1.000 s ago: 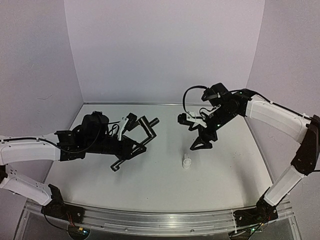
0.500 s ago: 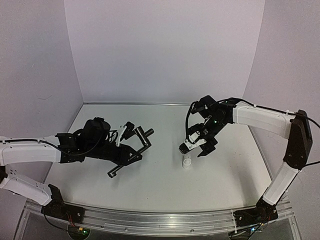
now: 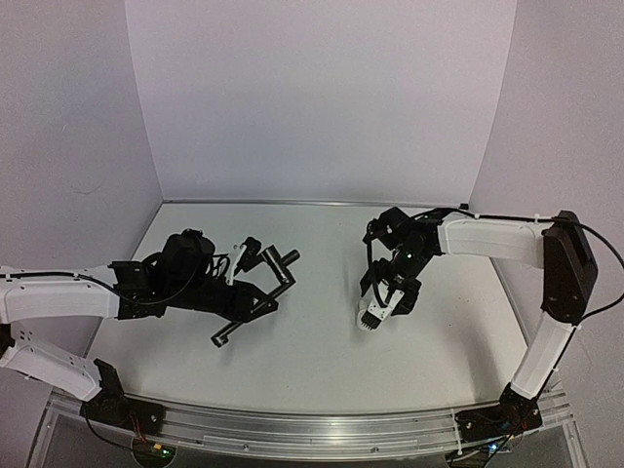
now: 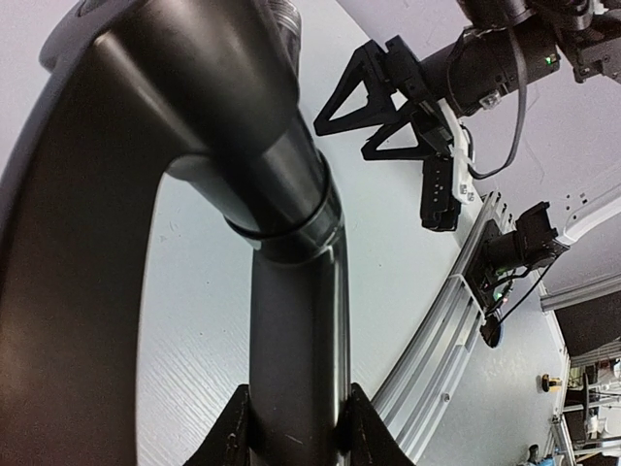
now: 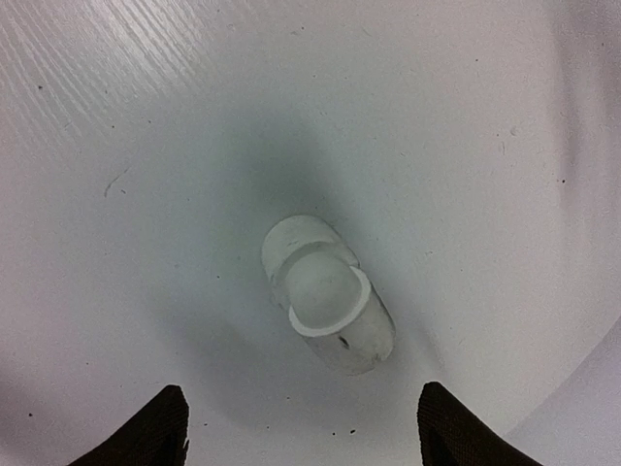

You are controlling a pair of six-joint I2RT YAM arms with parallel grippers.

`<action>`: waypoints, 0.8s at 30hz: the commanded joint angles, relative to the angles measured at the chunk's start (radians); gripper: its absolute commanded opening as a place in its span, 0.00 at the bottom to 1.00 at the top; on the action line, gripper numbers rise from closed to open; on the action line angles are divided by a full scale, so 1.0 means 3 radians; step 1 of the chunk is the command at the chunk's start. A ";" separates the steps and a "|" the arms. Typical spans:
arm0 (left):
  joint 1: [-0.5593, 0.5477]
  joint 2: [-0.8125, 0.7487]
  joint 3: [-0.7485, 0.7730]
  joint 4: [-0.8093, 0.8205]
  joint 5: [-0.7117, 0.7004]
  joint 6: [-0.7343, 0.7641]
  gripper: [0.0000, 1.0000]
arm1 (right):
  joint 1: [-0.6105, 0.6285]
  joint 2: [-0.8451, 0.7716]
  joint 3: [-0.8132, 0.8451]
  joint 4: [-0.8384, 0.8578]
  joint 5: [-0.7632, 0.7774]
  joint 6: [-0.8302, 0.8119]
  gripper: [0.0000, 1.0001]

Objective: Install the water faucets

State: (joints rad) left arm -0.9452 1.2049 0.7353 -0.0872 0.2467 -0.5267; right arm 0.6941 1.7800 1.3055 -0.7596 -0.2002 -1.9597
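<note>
My left gripper point(image 3: 252, 295) is shut on the slim black L-shaped pipe point(image 3: 226, 331), holding it slanted over the left half of the table. In the left wrist view the pipe point(image 4: 291, 320) fills the frame between my fingertips point(image 4: 233, 437). My right gripper point(image 3: 378, 304) points straight down over the small white fitting, which it mostly hides in the top view. In the right wrist view the white fitting point(image 5: 328, 293) stands on the table, centred a little ahead of my open, empty right gripper point(image 5: 306, 432); the jaws stand wide on either side and do not touch it.
White table point(image 3: 312, 370) with purple walls behind and at both sides. A metal rail point(image 3: 312, 429) runs along the near edge. The right arm point(image 4: 456, 78) shows in the left wrist view, beyond the pipe.
</note>
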 commanded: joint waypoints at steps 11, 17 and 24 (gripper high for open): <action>0.0016 0.0083 0.0126 0.0534 0.0081 -0.0046 0.00 | 0.0061 0.0208 -0.0140 0.0487 0.0160 -0.1047 0.75; 0.0016 0.0111 0.0153 0.0552 0.0096 -0.0053 0.00 | 0.0088 0.0270 -0.0148 0.0564 0.0143 -0.1134 0.73; 0.0014 0.0122 0.0166 0.0543 0.0113 -0.0064 0.00 | 0.0148 0.0295 -0.0263 0.0640 0.0168 -0.1158 0.65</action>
State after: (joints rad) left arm -0.9455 1.2469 0.7353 -0.0391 0.2653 -0.5512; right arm 0.7253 1.8500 1.2517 -0.5795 -0.1679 -1.9913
